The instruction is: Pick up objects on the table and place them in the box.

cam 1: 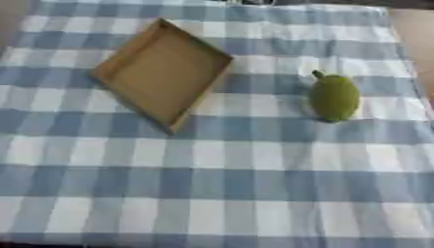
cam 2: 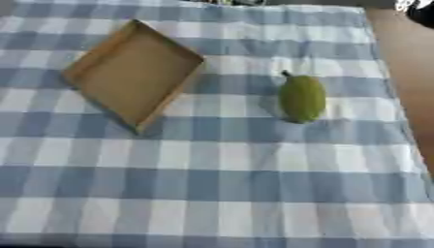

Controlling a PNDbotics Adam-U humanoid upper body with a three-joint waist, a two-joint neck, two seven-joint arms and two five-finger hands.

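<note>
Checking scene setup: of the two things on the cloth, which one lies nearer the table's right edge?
The green fruit, with a short stem at its far end. The brown box sits to its left, apart from it, turned cornerwise and empty.
</note>
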